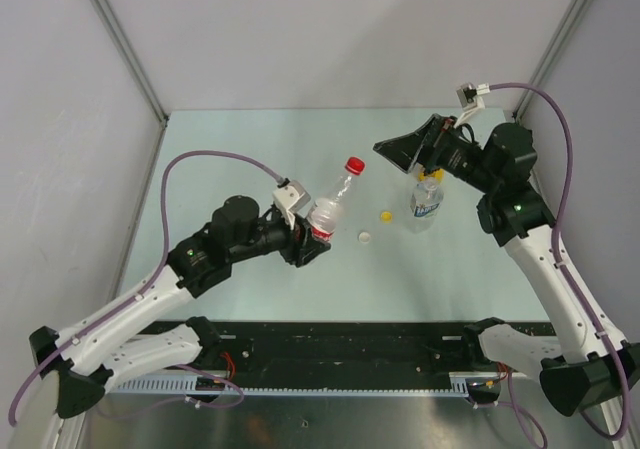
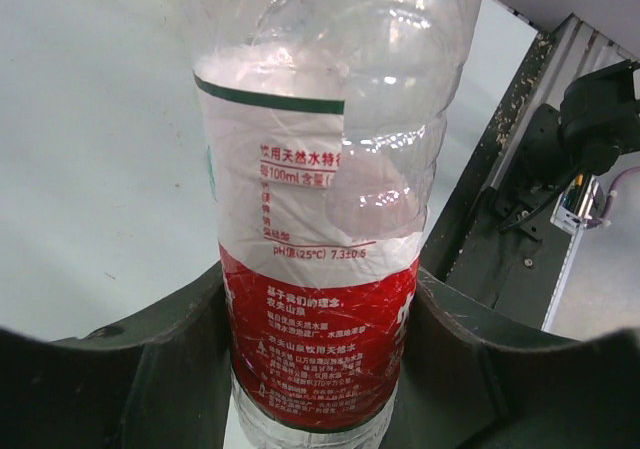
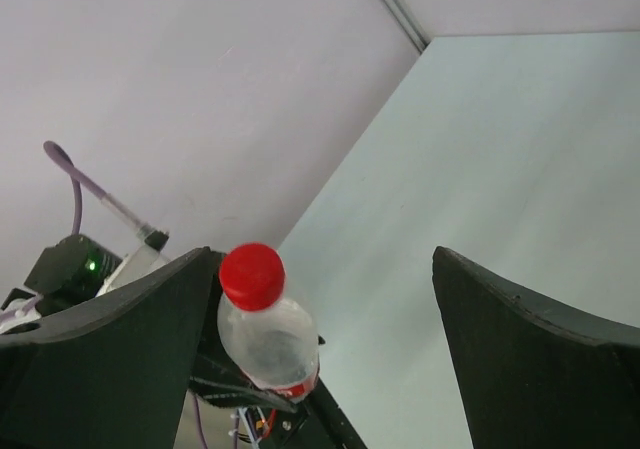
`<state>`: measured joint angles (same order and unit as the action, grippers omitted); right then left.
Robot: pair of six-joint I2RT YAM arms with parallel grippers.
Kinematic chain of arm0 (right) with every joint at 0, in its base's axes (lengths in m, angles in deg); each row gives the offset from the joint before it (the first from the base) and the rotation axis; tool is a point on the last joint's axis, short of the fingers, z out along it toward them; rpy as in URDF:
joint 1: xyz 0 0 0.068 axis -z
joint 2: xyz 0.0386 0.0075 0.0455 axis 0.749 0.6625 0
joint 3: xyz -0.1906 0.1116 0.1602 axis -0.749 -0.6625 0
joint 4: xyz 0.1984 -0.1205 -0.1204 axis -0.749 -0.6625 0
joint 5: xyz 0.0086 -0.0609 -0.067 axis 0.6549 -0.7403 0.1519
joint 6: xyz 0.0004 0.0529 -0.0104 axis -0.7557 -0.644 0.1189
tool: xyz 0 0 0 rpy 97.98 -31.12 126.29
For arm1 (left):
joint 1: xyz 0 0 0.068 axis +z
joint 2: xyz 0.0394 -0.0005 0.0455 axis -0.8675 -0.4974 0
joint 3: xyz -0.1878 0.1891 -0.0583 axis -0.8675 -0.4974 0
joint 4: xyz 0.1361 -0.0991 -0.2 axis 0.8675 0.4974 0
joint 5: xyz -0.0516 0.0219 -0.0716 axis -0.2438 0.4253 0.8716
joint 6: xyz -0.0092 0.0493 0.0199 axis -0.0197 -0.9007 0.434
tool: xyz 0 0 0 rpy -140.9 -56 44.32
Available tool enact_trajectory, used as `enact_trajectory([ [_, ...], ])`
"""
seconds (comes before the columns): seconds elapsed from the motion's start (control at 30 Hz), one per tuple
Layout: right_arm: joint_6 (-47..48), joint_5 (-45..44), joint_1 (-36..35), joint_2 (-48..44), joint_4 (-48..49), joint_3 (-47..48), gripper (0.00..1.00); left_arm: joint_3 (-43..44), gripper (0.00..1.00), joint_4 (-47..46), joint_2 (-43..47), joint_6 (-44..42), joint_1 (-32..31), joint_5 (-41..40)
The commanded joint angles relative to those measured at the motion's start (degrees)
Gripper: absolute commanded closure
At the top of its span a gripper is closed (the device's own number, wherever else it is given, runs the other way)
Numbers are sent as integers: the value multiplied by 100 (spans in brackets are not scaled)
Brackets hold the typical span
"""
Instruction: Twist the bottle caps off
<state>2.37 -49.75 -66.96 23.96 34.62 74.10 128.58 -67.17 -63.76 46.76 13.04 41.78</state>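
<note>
Left gripper (image 1: 305,234) clamped on bottle (image 1: 332,207) lower body, mid-table (image 1: 250,149). Long axis tilted, red cap (image 1: 354,165) pointing 1 o'clock. Right gripper (image 1: 400,155) jaws spread, empty, 3 o'clock of red cap. Yellow cap (image 1: 385,214), white cap (image 1: 366,236) lying loose on table.

You're working in a robotics lab cell: bare grey panels (image 1: 60,89) on metal struts (image 1: 122,44) wall in your pale worktop (image 1: 250,131), with the left arm (image 1: 205,254) and right arm (image 1: 535,254) bolted at its near edge.
</note>
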Motion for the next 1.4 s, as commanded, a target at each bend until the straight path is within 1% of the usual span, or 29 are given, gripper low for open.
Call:
enact_trajectory([
  [0.0,-44,-632,-288,22,-6,25,6,301,87,-175,-183,89,-271,-564],
  [0.2,3,-1037,-759,134,249,26,11,434,93,-172,-386,368,-459,-1131],
  [0.43,64,-1337,-896,171,125,29,14,498,95,-162,-389,408,-551,-1595],
  [0.8,148,-1414,-1103,287,309,29,12,640,96,-164,-483,383,-642,-1771],
  [1.07,112,-1476,-1221,342,379,26,16,728,97,-138,-548,257,-788,-1996],
  [1.13,68,-1446,-1237,367,377,31,19,744,97,-129,-572,244,-810,-2009],
  [1.27,-102,-1294,-1297,486,720,27,33,767,97,-109,-649,203,-864,-2029],
  [1.37,-192,-1237,-1339,549,845,25,39,781,97,-94,-669,187,-892,-2035],
])
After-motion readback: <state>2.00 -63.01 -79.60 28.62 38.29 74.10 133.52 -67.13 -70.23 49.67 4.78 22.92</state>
